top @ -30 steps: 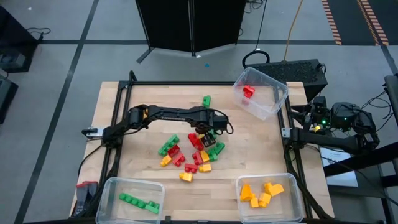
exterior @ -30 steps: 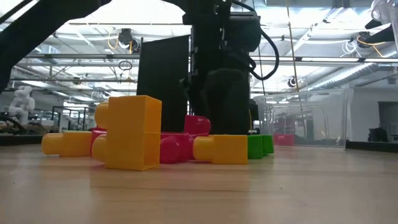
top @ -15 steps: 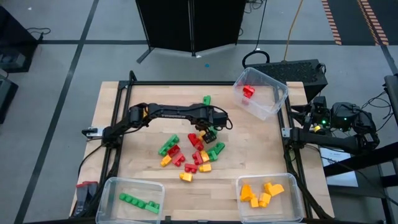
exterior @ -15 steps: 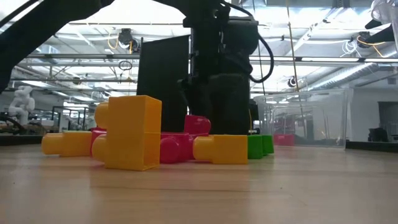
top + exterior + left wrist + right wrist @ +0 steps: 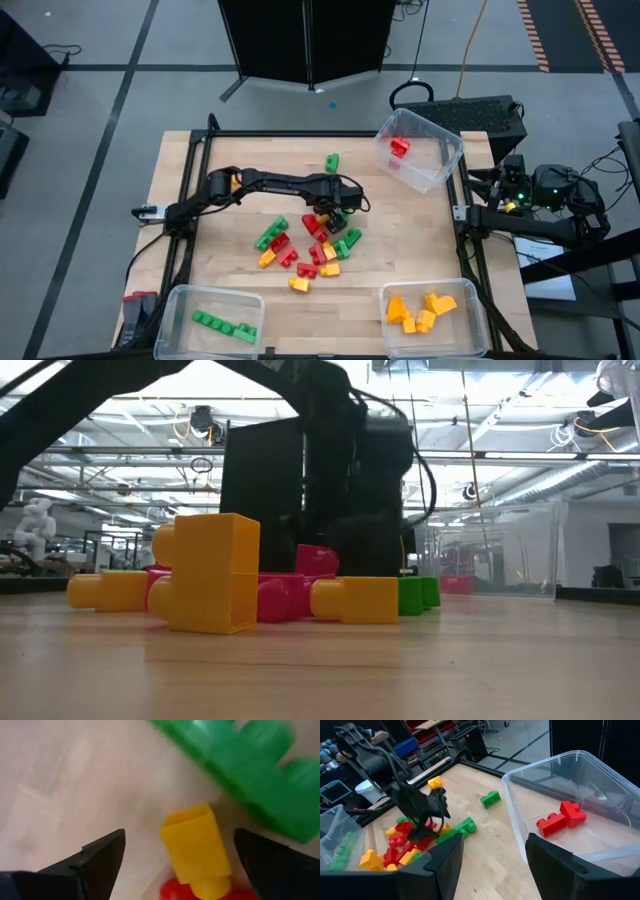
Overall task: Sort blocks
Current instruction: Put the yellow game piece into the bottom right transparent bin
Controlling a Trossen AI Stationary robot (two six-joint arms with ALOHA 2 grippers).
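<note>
The blocks lie in a loose pile (image 5: 310,245) of red, green and yellow-orange bricks mid-table. One green block (image 5: 331,161) sits apart toward the far edge. My left gripper (image 5: 335,208) hangs over the pile's far end, open. In its wrist view the fingers (image 5: 100,857) stand on either side of a yellow block (image 5: 195,847) without touching it. That block lies between a green block (image 5: 250,775) and a red one (image 5: 200,892). In the low view the gripper is a dark mass (image 5: 350,490) behind the pile. My right gripper (image 5: 492,870) waits, open, beyond the table's right edge (image 5: 500,215).
Three clear bins stand on the table. The one at the far right (image 5: 418,150) holds two red blocks (image 5: 400,147). The near-left bin (image 5: 210,318) holds green blocks and the near-right bin (image 5: 432,315) holds yellow ones. Bare wood lies between the pile and the bins.
My left gripper has come down a little over the pile's far end, and its wrist has changed posture. The blocks have stayed in place.
</note>
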